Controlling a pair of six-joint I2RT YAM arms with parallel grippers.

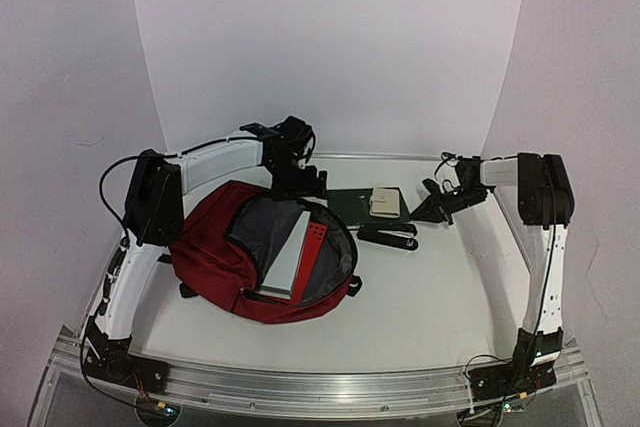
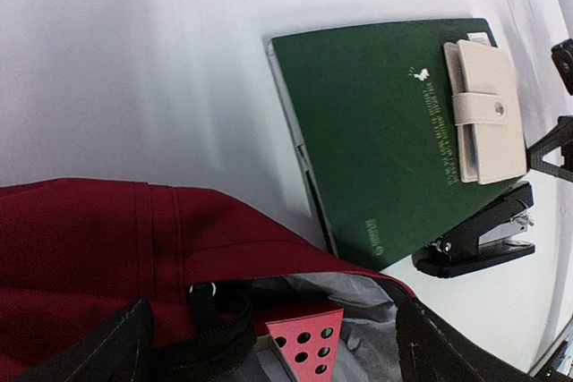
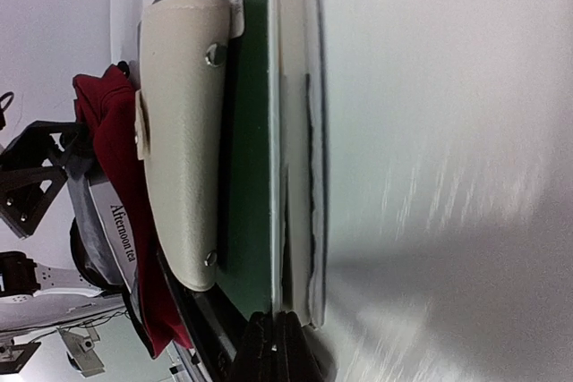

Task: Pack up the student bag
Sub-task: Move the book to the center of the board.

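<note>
Top view first: the dark red soft fabric backpack (image 1: 215, 247) lies on the white table (image 1: 430, 297), around 9 o'clock from the table's middle. Its mouth is unzipped and shows grey lining. A white book (image 1: 285, 257) and a flat red perforated folder (image 1: 313, 245) are sticking out of it.

The left gripper (image 1: 297, 175) hangs over the bag's rim at 12 o'clock. Its jaws are spread wide, but I honestly can't tell if a finger touches the fabric.

At the bag's 2 o'clock there's a dark green hardcover notebook (image 1: 350, 203) with a cream snap-button wallet (image 1: 384, 203) lying on top. A black stapler (image 1: 388, 237) sits just beside the notebook at its 5 o'clock. The right gripper (image 1: 422, 212) is at the notebook's 3 o'clock edge.

Left wrist cam: the green notebook (image 2: 376, 140) fills the middle, with the wallet (image 2: 483, 109) on its 2 o'clock corner. The stapler (image 2: 479, 239) touches the 5 o'clock corner. The backpack (image 2: 98, 239) takes up the 7 o'clock area, and the red folder (image 2: 309, 342) peeks out at 6.

Right wrist cam: the right gripper (image 3: 273, 346) is clenched, tips pressed together right at the notebook (image 3: 253, 87) edge at 6 o'clock. No idea if any cover is pinched. The wallet (image 3: 183, 140) sits on top, and the backpack (image 3: 112, 131) is behind it at 9.
</note>
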